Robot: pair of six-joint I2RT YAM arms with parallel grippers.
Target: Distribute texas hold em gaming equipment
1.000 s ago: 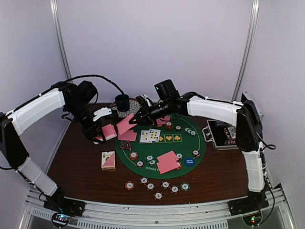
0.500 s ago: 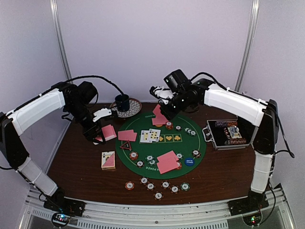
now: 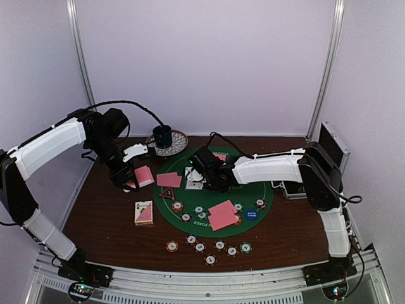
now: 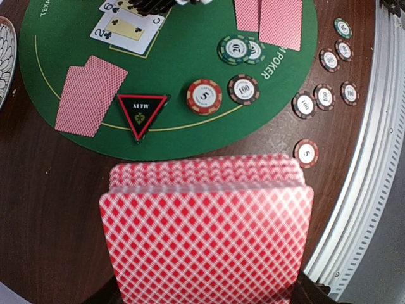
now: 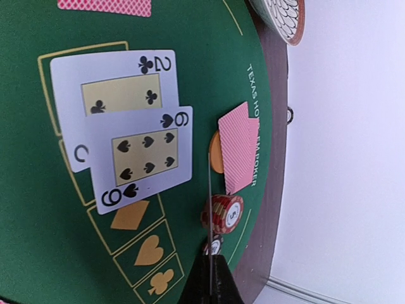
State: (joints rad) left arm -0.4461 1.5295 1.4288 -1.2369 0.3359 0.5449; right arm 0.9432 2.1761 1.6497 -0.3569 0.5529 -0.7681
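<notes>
My left gripper [image 3: 134,181] is shut on a deck of pink-backed cards [image 3: 143,175] and holds it above the table, left of the green mat [image 3: 256,190]. In the left wrist view the deck [image 4: 205,221] fills the lower frame and hides the fingers. My right gripper [image 3: 209,172] is low over two face-up cards [image 5: 126,120], the two of clubs and six of spades. It is shut on a single card seen edge-on [image 5: 209,209]. A red-edged triangle marker [image 4: 142,114] and two pink-backed cards [image 4: 88,95] lie at the mat's left.
Striped chips [image 4: 204,96] lie on the mat and in a row [image 3: 210,247] on the wood in front of it. More pink cards [image 3: 223,214], a blue disc [image 3: 251,214], a card box [image 3: 144,213], a cup on a saucer [image 3: 178,143] and the case lid [image 3: 332,142] are around.
My right gripper has come from the back of the mat, down and to the right, to over the face-up cards, a card still in it. The left arm has not moved.
</notes>
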